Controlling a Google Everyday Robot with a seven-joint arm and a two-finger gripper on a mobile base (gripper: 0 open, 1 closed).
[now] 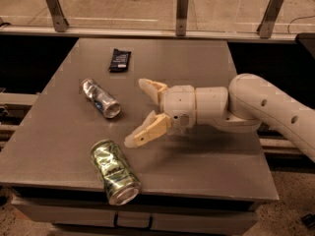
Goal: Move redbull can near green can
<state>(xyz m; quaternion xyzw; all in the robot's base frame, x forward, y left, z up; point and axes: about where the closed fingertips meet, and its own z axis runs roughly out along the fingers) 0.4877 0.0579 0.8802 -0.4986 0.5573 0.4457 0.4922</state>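
While the redbull can [101, 98] lay on its side left of centre on the tabletop [206, 166], near but not touching the green can [114, 171] at lower left, the gripper [137, 113] hung mid-frame, jaws spread, empty; placing seemed nearly done, leaving a closer nudge or a retreat

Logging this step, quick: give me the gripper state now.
Gripper: open, holding nothing, just right of the redbull can.

The arm [275, 107] behind the claw [136, 113] over the table [206, 176] is cut at right — black packet [119, 60] unreadable
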